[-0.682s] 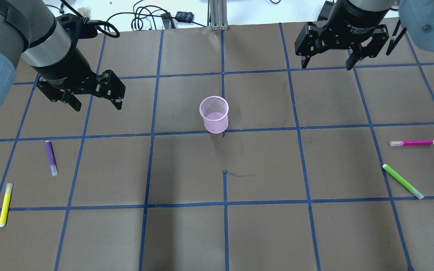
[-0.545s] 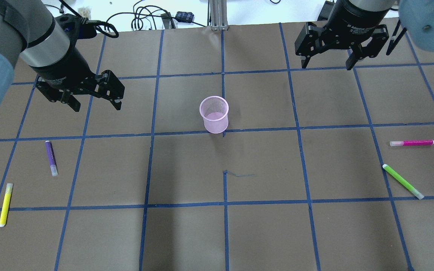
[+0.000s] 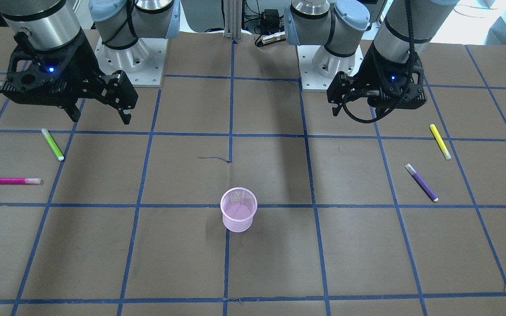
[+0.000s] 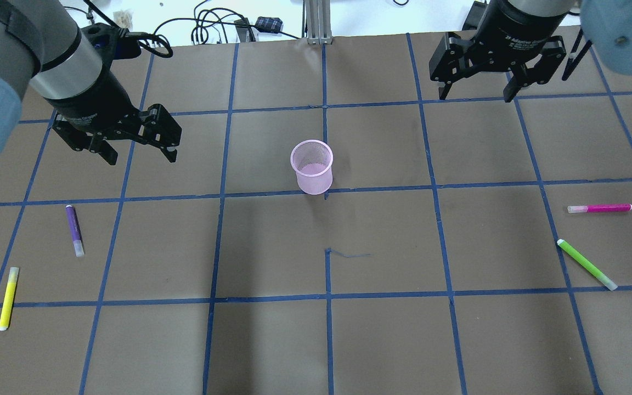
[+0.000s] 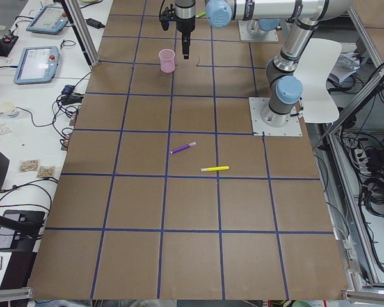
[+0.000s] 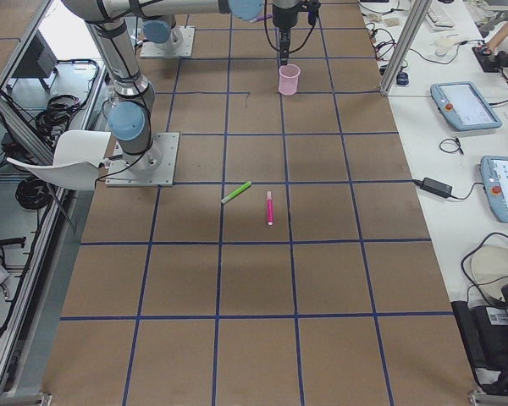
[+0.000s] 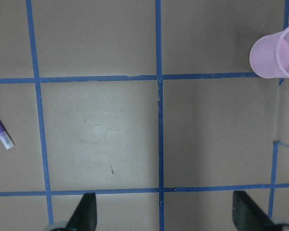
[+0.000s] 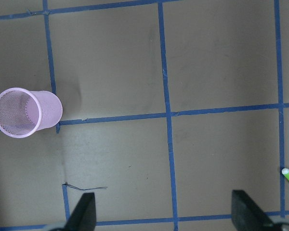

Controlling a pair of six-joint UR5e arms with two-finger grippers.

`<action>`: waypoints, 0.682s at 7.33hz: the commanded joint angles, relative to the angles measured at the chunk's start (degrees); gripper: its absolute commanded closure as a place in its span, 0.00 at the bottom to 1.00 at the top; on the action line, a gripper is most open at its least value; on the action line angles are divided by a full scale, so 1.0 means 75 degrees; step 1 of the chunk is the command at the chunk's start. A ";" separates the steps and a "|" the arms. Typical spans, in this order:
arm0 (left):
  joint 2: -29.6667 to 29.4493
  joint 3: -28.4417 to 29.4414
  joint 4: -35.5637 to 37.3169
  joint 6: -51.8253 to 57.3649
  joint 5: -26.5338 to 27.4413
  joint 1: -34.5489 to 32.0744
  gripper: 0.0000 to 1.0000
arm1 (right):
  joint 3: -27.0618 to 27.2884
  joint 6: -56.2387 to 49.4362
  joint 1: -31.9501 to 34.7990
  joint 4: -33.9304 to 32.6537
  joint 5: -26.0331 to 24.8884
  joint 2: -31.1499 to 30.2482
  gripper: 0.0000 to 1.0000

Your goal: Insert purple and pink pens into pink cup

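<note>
The cup [image 4: 311,167] stands upright near the middle of the table [image 4: 382,329], on a tape line, in the same place as in the earlier frames. It is pink mesh, rim up. The purple pen [image 4: 74,230] lies flat on the robot's left and the pink pen [image 4: 599,208] flat on its right. Both are well apart from the cup and unmoved. The left hand [image 4: 142,160], released with fingers spread, has shifted only slightly. The right hand [image 4: 475,99], also released, holds its position.
</note>
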 commanded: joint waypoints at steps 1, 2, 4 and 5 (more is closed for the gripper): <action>-0.0064 -0.0011 0.0005 0.0000 0.0020 -0.0009 0.00 | 0.0015 -0.0806 -0.0139 0.0000 -0.0038 0.0071 0.00; -0.0076 -0.0011 0.0028 -0.0012 -0.0050 0.0003 0.00 | 0.0015 -0.2067 -0.0326 -0.0012 -0.0085 0.0072 0.00; -0.0169 -0.0022 0.0169 -0.0070 -0.0003 0.0108 0.00 | 0.0085 -0.4581 -0.1679 -0.0011 -0.0190 0.0072 0.00; -0.0251 -0.0046 0.0239 0.0011 -0.0062 0.0572 0.00 | 0.0375 -0.6316 -0.2615 -0.0093 -0.0086 0.0106 0.00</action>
